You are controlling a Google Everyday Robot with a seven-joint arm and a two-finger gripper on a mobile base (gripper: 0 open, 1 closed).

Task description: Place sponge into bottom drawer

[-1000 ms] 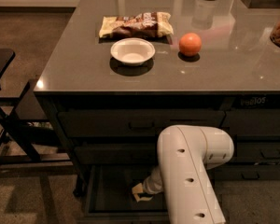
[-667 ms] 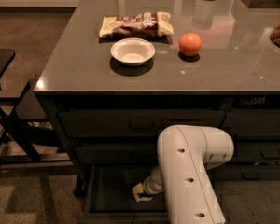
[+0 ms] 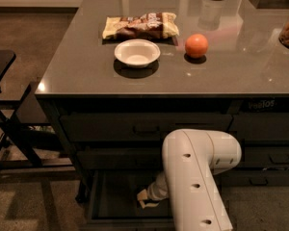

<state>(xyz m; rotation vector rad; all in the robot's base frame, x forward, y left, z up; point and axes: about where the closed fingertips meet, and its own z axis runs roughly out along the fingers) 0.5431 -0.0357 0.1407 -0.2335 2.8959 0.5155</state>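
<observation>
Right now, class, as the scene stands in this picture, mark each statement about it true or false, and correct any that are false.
1. The bottom drawer is pulled open. True.
2. The end effector hovers above the counter next to the white bowl. False: it is down inside the open bottom drawer, at the end of the white arm.
3. The white bowl sits on the counter, nearer the camera than the snack bag. True.
4. The orange lies inside the white bowl. False: it rests on the counter beside the bowl, apart from it.
</observation>
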